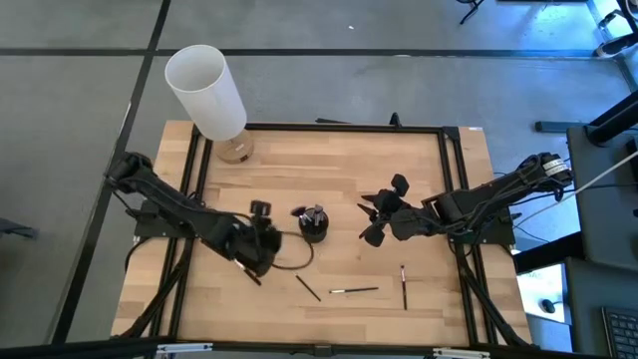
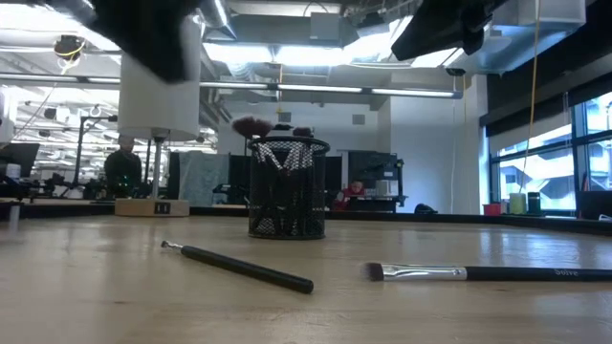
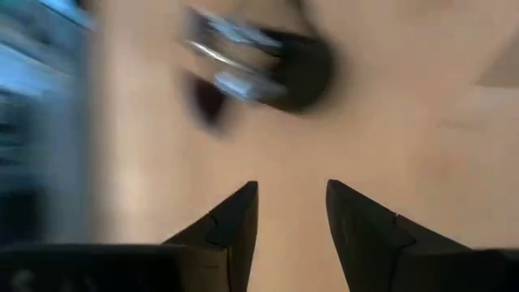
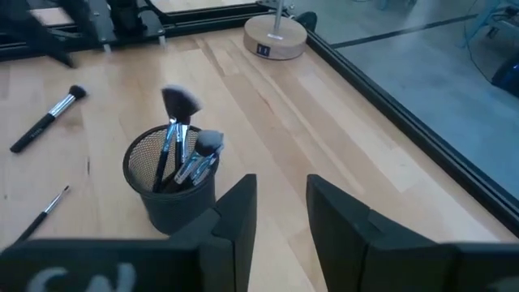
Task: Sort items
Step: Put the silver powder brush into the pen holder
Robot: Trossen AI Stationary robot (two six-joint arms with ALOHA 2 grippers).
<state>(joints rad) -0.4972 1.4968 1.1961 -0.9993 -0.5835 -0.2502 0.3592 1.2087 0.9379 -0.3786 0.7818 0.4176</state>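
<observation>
The left claw [image 1: 261, 249] is seen well above the wooden desk [image 1: 329, 160], just left of the black mesh cup [image 1: 313, 224]; its two fingers [image 3: 231, 223] are parted with nothing between them. The right claw [image 1: 377, 221] is held to the right of the cup, fingers [image 4: 235, 215] likewise spread and empty.

Nearest the desk's front edge, three makeup brushes are laid loose and apart: a dark slanted brush [image 1: 307, 287], a level brush [image 1: 355, 290] with a silver ferrule, and an upright-lying brush [image 1: 404, 286] farthest right. One more brush [image 4: 47, 118] is seen lying past the cup in the right wrist view.

Several brushes [image 4: 185, 150] are stood in the mesh cup, bristles upward. At the far left corner, a tall white cylinder [image 1: 206, 90] is mounted on a round wooden base [image 1: 235, 150].
</observation>
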